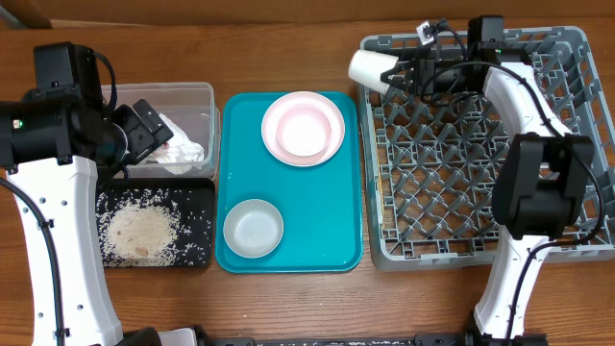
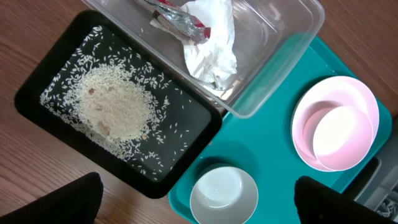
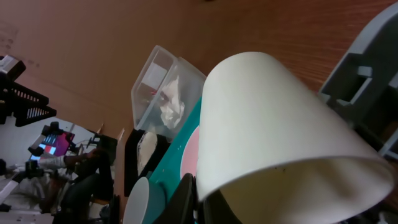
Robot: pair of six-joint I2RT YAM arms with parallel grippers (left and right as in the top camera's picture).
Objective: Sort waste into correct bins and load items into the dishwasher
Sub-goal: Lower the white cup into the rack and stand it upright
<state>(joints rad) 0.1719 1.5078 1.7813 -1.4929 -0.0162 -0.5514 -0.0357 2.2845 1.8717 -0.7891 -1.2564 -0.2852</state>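
Right end effector [image 1: 392, 69] clamps a small white cup [image 1: 367, 69], upper centre, likely for the grey pegged plastic rack [image 1: 432, 192]. Left end effector [image 2: 198, 202] gapes empty.

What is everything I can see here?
table: one, brown wood, under everything
clear tub: one, see-through, far left
napkin: one, white, crumpled in the clear tub
wrapper: one, red, in the clear tub
black tray: one, black, beside the tub
rice: loose heap, whitish, in the black tray
teal tray: one, teal, middle
pink plate: one, pale pink, teal tray's far end
bowl: one, pale, teal tray's near end
rack: one, grey, right
cup: one, white, at the rack's far-left corner
left hand: one, black, open over the tub
right hand: one, black, gripping the cup
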